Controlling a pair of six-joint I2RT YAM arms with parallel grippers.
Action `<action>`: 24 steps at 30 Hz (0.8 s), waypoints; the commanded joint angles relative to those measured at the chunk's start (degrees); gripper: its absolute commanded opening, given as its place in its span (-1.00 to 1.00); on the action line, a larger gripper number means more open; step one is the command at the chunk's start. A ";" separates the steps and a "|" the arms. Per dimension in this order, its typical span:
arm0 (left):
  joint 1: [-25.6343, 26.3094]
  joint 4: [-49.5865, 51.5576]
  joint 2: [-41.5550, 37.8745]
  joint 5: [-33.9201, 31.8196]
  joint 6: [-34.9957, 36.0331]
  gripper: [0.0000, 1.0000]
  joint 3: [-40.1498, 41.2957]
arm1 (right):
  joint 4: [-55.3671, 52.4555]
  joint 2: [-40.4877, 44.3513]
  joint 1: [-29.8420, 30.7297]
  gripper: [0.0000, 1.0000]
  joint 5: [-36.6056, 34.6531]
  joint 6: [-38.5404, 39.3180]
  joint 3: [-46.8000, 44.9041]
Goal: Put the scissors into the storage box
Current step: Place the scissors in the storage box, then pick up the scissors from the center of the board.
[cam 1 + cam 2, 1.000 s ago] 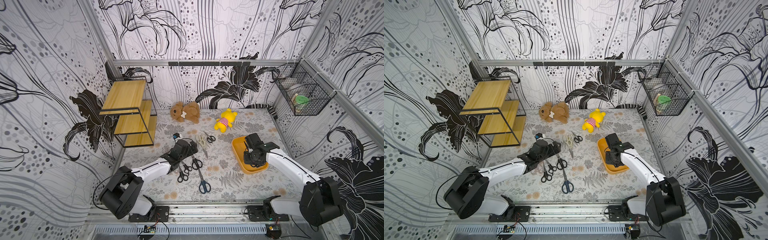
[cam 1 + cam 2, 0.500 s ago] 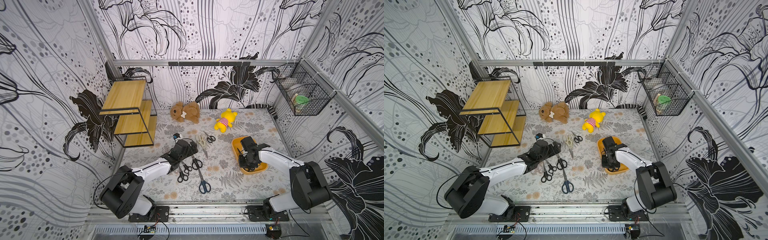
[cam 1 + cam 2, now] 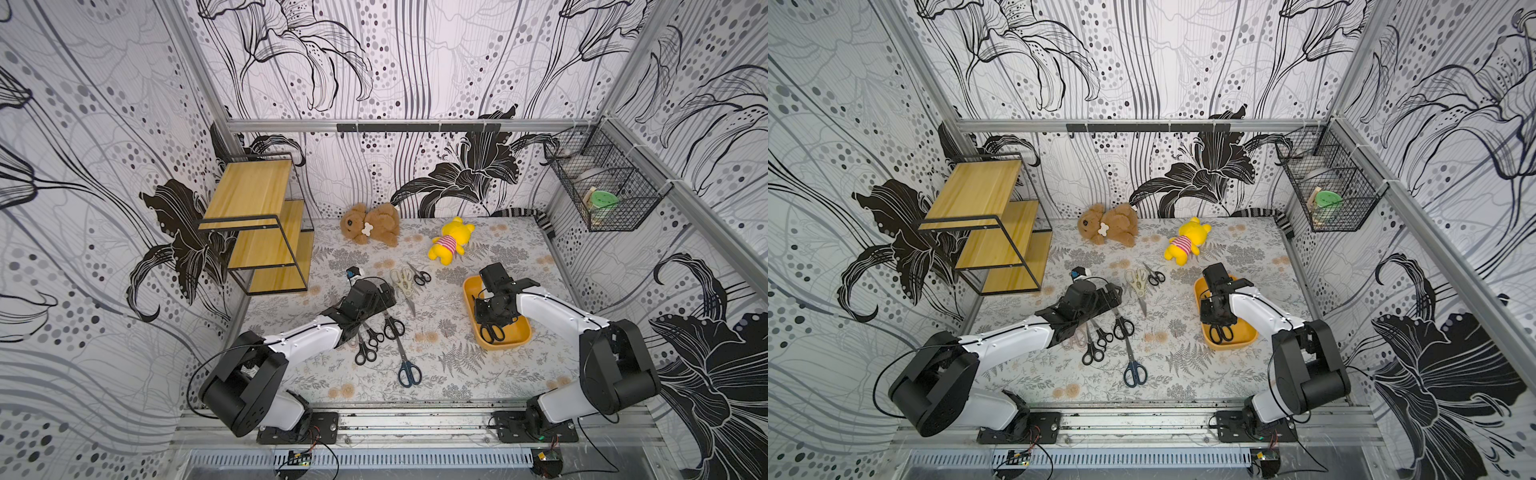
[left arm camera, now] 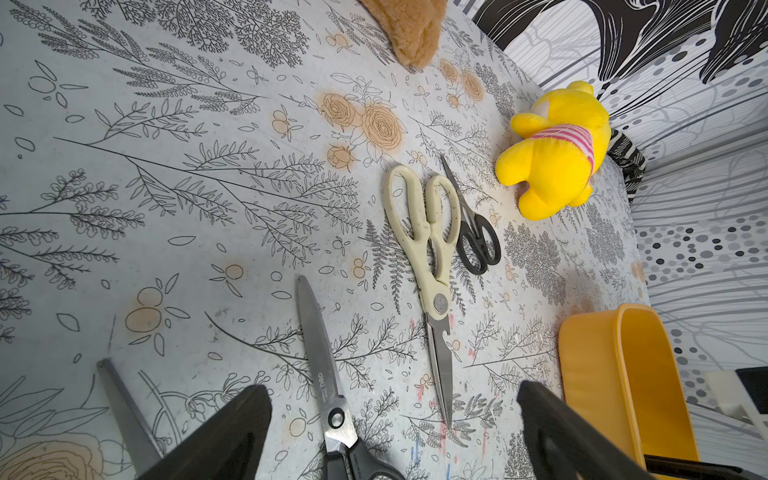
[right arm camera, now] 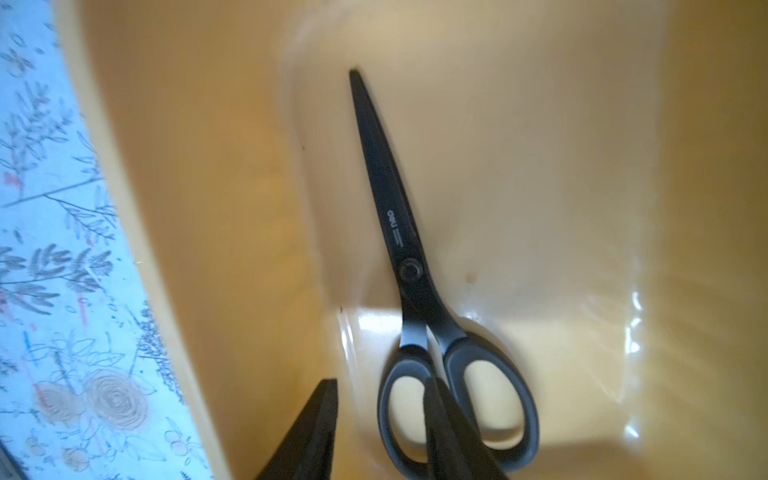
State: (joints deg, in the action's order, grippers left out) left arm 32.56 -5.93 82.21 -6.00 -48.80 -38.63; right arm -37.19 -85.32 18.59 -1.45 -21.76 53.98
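Observation:
The orange storage box (image 3: 520, 340) (image 3: 1246, 340) sits right of centre, and a black pair of scissors (image 3: 493, 332) (image 5: 399, 232) lies flat on its floor (image 5: 582, 166). My right gripper (image 3: 492, 312) (image 5: 380, 386) hovers inside the box, open, with one finger over a handle loop and gripping nothing. On the mat lie cream shears (image 3: 401, 281) (image 4: 428, 232), a small black pair (image 3: 420, 275), a long blue-handled pair (image 3: 406, 359) and several black pairs (image 3: 368, 349). My left gripper (image 3: 374, 297) (image 4: 392, 415) is wide open, low over one black-handled pair (image 4: 328, 399).
A brown teddy (image 3: 370, 224) and a yellow plush (image 3: 451, 241) lie at the back of the mat. A wooden shelf (image 3: 257, 220) stands at the back left. A wire basket (image 3: 606, 195) hangs on the right wall. The box wall (image 4: 598, 374) is close to my right gripper.
My right gripper shifted slightly across the box and its jaws parted, leaving the black scissors lying inside. The left arm has not moved.

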 commanded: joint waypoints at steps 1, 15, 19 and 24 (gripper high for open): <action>-2.62 -1.48 -0.52 2.34 -1.11 0.95 1.33 | -4.13 3.67 -0.01 -0.21 -2.15 -1.75 4.86; -13.27 -5.57 -4.56 11.14 -6.51 0.95 9.59 | 3.77 -8.38 17.63 -0.23 2.19 -4.63 20.11; -14.81 -3.99 -7.62 10.83 -5.37 0.95 11.33 | 4.23 -15.22 23.21 -0.28 2.99 -1.61 23.84; -16.77 -2.44 -10.14 10.48 -4.32 0.95 12.35 | 3.40 -21.48 29.16 -0.30 3.04 1.66 27.79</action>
State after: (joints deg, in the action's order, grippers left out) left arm 16.69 -9.26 73.21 4.64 -55.00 -27.09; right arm -32.60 -104.79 45.47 1.10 -23.18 78.94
